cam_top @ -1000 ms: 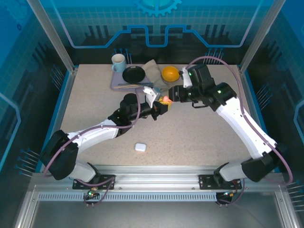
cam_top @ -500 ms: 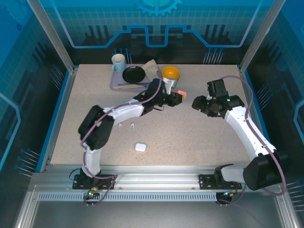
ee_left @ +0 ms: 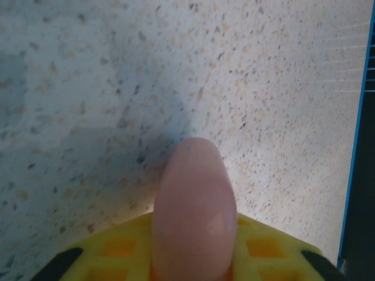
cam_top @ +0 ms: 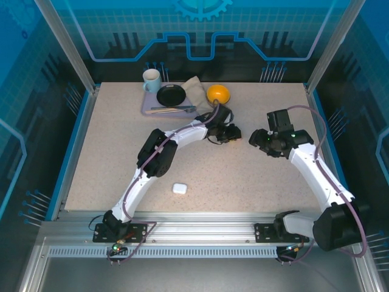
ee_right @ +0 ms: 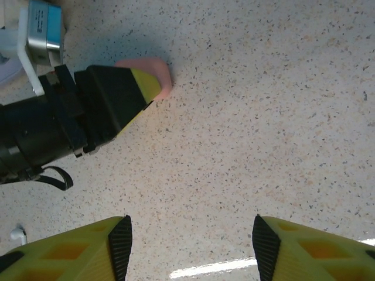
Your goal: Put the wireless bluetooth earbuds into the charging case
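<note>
**Pink case held out, earbuds not yet in**

The left hand (cam_top: 230, 132) reaches far out over the middle of the tabletop (cam_top: 255, 182) and is clenched on the pink charging case (ee_left: 194, 199). Its rounded end pokes out past the yellow pads, probably so the other arm can get at it. I cannot tell whether the case touches the surface or hangs just above it. The right hand (ee_right: 190, 246) faces it from nearby with its fingers spread and nothing between them, so it looks ready to fetch or help. A tiny white bit (ee_right: 16, 235), likely an earbud, lies loose on the tabletop beside the left arm. The white charging case (cam_top: 179, 188) sits closed and well apart, nearer the arm bases. No earbud is seated in a case yet
</note>
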Tool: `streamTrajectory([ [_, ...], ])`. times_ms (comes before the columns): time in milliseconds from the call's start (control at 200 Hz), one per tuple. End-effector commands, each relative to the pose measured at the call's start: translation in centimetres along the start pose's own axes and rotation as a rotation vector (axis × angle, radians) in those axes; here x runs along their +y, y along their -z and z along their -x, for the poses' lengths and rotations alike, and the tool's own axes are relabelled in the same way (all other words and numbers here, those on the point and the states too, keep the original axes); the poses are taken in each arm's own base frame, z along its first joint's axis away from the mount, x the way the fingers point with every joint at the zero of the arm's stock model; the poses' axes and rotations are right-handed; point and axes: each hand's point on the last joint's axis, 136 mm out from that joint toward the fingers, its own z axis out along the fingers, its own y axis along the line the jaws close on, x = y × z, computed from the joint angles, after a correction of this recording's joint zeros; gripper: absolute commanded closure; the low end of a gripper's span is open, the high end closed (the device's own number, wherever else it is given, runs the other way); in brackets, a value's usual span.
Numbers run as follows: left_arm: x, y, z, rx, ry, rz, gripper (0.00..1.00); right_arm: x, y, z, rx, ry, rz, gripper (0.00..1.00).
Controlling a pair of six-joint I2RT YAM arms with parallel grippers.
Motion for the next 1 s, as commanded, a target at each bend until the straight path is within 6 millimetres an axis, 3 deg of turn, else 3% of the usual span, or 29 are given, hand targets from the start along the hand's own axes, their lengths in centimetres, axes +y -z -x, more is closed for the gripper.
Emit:
streamTrajectory([
  [0, 2.7, 0.4, -1.1, 0.084, 0.087, 0.126, 0.61, -0.8, 0.3, -0.2, -0.011, -0.020, -0.020, 0.39],
  [100, 3.1, 1.6, -0.3, 0.076, 0.082, 0.161, 0.42, -0.7, 0.5, -0.5, -0.008, -0.003, -0.026, 0.36],
  [220, 2.6, 4.1, 1.2, 0.046, 0.056, 0.166, 0.34, -0.2, 0.7, -1.3, -0.005, 0.024, -0.027, 0.34],
  [315, 1.1, 7.1, 2.5, 0.000, 0.001, 0.157, 0.31, 0.4, 0.9, -2.4, 0.002, 0.052, -0.033, 0.33],
  [465, -2.1, 13.7, 4.1, -0.113, -0.087, 0.133, 0.29, 1.8, 0.8, -5.0, 0.008, 0.107, -0.035, 0.31],
  [585, -4.2, 21.0, 4.3, -0.263, -0.173, 0.127, 0.28, 3.2, 0.1, -7.9, 0.026, 0.153, -0.055, 0.27],
  [630, -3.3, 22.6, 4.0, -0.300, -0.180, 0.148, 0.28, 3.8, -0.3, -8.9, 0.035, 0.172, -0.067, 0.24],
  [645, -4.2, 24.5, 4.1, -0.340, -0.196, 0.131, 0.28, 4.1, -0.5, -9.3, 0.039, 0.179, -0.068, 0.24],
  [665, -3.9, 25.6, 4.1, -0.366, -0.198, 0.137, 0.27, 4.4, -0.7, -9.7, 0.045, 0.188, -0.071, 0.23],
  [700, -3.1, 27.4, 3.7, -0.408, -0.194, 0.156, 0.18, 5.0, -1.1, -10.5, 0.055, 0.203, -0.078, 0.22],
  [780, -1.1, 30.8, 2.7, -0.488, -0.180, 0.177, 0.16, 6.6, -2.1, -12.2, 0.079, 0.246, -0.097, 0.18],
  [825, 0.3, 32.5, 2.1, -0.529, -0.159, 0.196, 0.05, 7.7, -2.6, -13.1, 0.091, 0.273, -0.105, 0.16],
  [995, 6.1, 36.8, -0.5, -0.651, -0.054, 0.251, 0.01, 12.8, -4.6, -17.1, 0.170, 0.358, -0.122, 0.04],
])
